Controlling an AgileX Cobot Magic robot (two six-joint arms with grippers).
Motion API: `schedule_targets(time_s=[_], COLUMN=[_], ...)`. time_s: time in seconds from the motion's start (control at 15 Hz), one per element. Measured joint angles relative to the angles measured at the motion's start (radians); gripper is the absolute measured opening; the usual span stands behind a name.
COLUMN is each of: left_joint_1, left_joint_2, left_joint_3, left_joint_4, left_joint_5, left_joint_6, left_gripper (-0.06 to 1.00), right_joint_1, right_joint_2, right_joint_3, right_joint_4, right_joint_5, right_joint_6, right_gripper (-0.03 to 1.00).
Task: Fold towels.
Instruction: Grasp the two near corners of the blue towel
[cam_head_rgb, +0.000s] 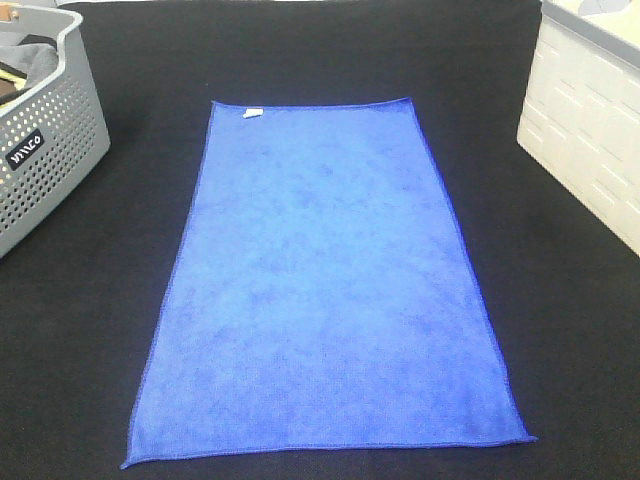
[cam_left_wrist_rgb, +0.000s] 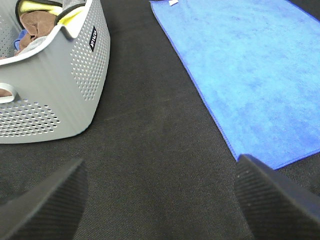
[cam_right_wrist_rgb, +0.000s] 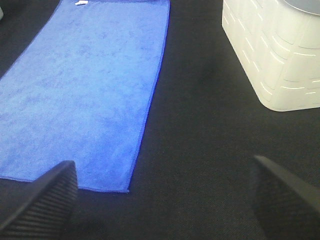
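Observation:
A royal-blue towel (cam_head_rgb: 325, 290) lies spread flat on the black table, its long side running from near to far, with a small white tag (cam_head_rgb: 253, 112) at its far left corner. The same towel (cam_left_wrist_rgb: 255, 70) shows in the left wrist view and the towel (cam_right_wrist_rgb: 85, 85) fills much of the right wrist view. Neither arm appears in the exterior high view. My left gripper (cam_left_wrist_rgb: 160, 200) is open over bare black cloth, off the towel's near left corner. My right gripper (cam_right_wrist_rgb: 165, 200) is open too, off the near right corner. Nothing sits between either pair of fingers.
A grey perforated basket (cam_head_rgb: 50, 150) holding mixed cloths stands at the far left, also the basket (cam_left_wrist_rgb: 55, 85) in the left wrist view. A white ribbed bin (cam_head_rgb: 590, 130) stands at the far right, the bin (cam_right_wrist_rgb: 275, 55) in the right wrist view.

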Motion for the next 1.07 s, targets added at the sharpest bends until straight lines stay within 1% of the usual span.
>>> schedule_targets(time_s=[1.07], left_joint_1=[0.0], left_joint_2=[0.0], left_joint_3=[0.0], left_joint_4=[0.0], left_joint_5=[0.0], left_joint_6=[0.0], left_gripper=[0.77], right_joint_1=[0.0], right_joint_2=[0.0], right_joint_3=[0.0], right_joint_4=[0.0], right_joint_5=[0.0], right_joint_6=[0.0], right_gripper=[0.86])
